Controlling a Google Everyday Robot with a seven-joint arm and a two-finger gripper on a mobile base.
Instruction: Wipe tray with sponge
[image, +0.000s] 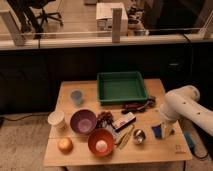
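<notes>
The dark-green tray stands at the back middle of the wooden table, with nothing in it. The blue sponge is at the table's right front, well to the front right of the tray. My gripper hangs from the white arm and is above the sponge, clear of the table. It does not grip the sponge.
On the table's left: a pale blue cup, a white cup, a purple bowl, an orange bowl, a round fruit. Grapes, a small box and a metal cup lie between the bowls and the sponge.
</notes>
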